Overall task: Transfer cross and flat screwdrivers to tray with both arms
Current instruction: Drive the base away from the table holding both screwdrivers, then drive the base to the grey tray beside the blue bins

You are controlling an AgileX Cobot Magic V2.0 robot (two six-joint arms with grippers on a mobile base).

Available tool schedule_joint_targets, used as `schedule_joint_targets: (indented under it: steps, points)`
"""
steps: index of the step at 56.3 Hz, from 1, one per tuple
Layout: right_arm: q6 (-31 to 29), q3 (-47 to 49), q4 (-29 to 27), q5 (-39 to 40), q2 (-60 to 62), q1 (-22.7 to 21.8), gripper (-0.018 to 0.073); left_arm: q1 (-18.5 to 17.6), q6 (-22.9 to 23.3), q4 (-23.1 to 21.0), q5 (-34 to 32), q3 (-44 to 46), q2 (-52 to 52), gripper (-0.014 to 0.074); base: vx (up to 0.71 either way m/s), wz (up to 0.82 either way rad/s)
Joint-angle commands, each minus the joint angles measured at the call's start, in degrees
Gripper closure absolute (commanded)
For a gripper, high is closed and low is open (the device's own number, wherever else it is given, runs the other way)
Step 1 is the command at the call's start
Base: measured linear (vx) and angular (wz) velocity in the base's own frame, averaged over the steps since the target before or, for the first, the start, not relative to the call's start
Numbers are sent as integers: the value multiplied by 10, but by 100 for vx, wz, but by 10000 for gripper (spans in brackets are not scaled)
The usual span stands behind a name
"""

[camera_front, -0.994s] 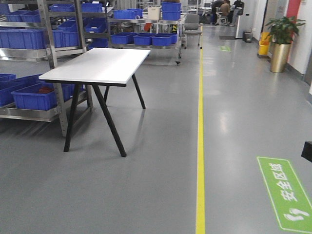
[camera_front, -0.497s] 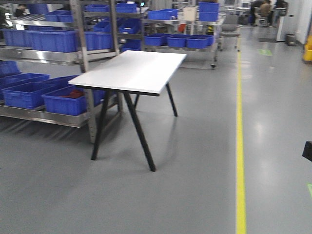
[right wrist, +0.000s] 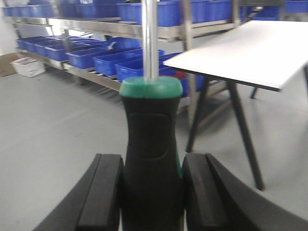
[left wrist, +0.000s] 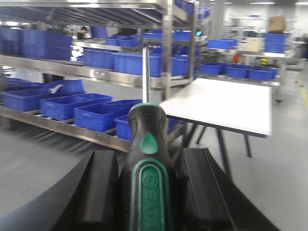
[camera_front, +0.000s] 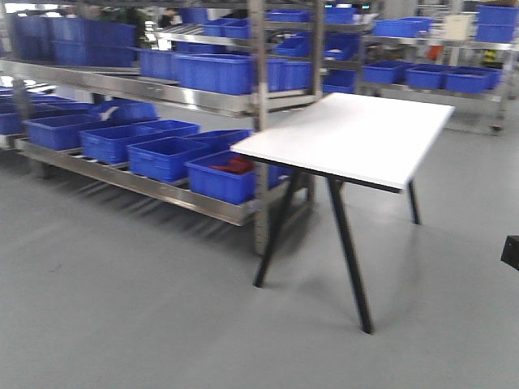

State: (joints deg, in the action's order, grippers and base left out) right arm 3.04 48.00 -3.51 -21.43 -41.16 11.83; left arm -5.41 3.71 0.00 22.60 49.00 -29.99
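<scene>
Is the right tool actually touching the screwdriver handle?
Touching. In the right wrist view the right tool has its fingers pressed against the screwdriver handle, with no gap on either side.

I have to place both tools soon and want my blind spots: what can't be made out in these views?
- Right wrist view: the tip of the right black-and-green-handled steel screwdriver is cut off by the top edge.
- Left wrist view: the tip of the left black-and-green-handled steel screwdriver is too small and blurred to tell cross from flat.
- Grey metal tray: in no view.
</scene>
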Motion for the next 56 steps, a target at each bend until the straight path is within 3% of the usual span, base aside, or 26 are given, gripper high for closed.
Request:
schedule_joint_targets:
  steps: [1,56]
  points:
    - [-1,19,1,50,2,0,568,1,3,0,-55,17,-3,597,51,62]
    - [-1,19,1,49,2,0,568,1,3,0,-55,17,-3,597,51,49]
